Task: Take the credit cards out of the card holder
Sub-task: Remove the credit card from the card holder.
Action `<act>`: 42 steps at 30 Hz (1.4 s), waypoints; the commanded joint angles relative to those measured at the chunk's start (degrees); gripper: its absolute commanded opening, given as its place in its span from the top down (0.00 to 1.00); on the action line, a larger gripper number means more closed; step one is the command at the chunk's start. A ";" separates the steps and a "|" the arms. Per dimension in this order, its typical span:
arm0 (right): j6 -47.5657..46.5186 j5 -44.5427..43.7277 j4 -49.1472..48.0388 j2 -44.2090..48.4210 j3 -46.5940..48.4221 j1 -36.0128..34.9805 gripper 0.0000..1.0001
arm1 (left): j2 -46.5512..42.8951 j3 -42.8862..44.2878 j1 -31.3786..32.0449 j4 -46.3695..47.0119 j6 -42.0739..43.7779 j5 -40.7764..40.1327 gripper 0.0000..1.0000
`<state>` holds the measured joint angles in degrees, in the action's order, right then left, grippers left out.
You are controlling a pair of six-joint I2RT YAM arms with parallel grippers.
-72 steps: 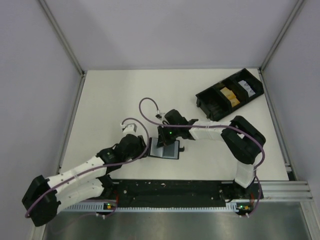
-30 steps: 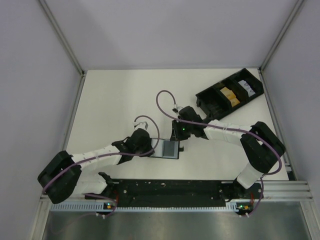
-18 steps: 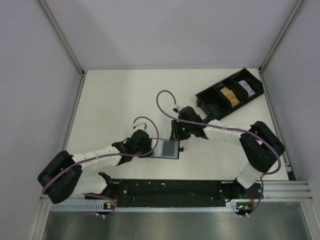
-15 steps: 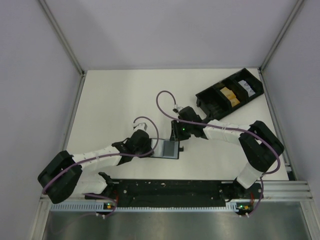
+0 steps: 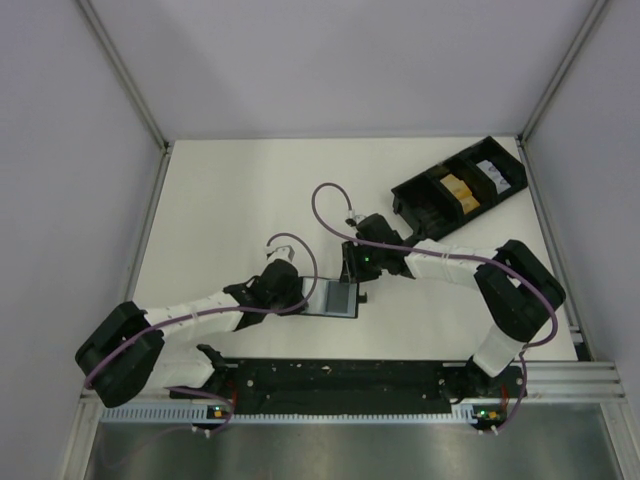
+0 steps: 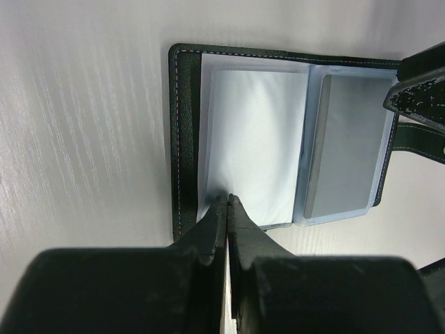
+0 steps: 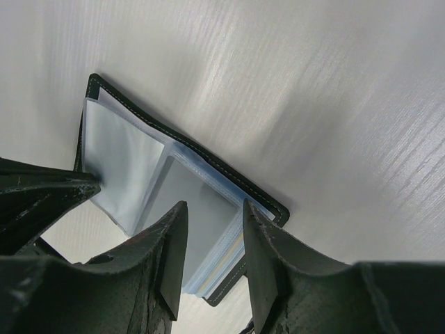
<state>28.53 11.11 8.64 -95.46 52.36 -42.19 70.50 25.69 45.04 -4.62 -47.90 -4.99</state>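
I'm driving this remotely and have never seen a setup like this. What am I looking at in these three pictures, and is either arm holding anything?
Two robot arms are bolted at the near edge of a white table. The overhead picture looks down from behind them. The other two come from a camera on each wrist. On the table lie an opened black card holder and, far right, a long black tray. The left tool is shut, with its tips at the edge of a clear sleeve; whether it pinches the sleeve is unclear. The right tool is open over the holder's other page and holds nothing.
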 commanded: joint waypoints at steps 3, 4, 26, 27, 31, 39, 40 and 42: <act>-0.85 0.57 -0.91 -0.25 0.55 0.36 0.64 | -0.36 -1.00 -0.30 0.40 0.26 -0.28 0.99; -0.85 0.58 -0.74 -0.25 0.64 0.36 0.64 | -0.36 -1.00 -0.30 0.40 0.26 -0.28 0.99; -2.25 2.07 0.32 0.10 2.22 0.36 0.69 | 0.08 -0.56 -0.30 0.49 0.35 0.07 1.00; -2.17 2.07 0.41 0.10 2.31 0.27 0.69 | 0.16 -0.56 -0.30 0.49 0.35 0.07 1.00; -2.17 3.03 0.50 0.19 2.40 0.27 0.72 | -0.01 -0.56 -0.30 0.49 0.35 0.25 1.00; -0.94 7.25 0.32 3.26 3.19 0.27 0.75 | -0.10 -0.56 -0.21 0.58 0.26 0.34 1.00; -0.68 7.86 0.15 3.61 3.54 0.27 0.75 | -0.10 -0.56 -0.30 0.49 0.35 0.34 1.00; 0.11 9.35 -0.38 3.79 4.06 0.10 0.75 | -0.27 -0.64 -0.30 0.49 0.18 0.34 1.00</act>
<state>27.22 15.88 9.56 -94.80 52.66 -42.19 70.50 25.69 44.97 -4.60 -47.88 -4.78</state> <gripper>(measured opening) 0.256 0.009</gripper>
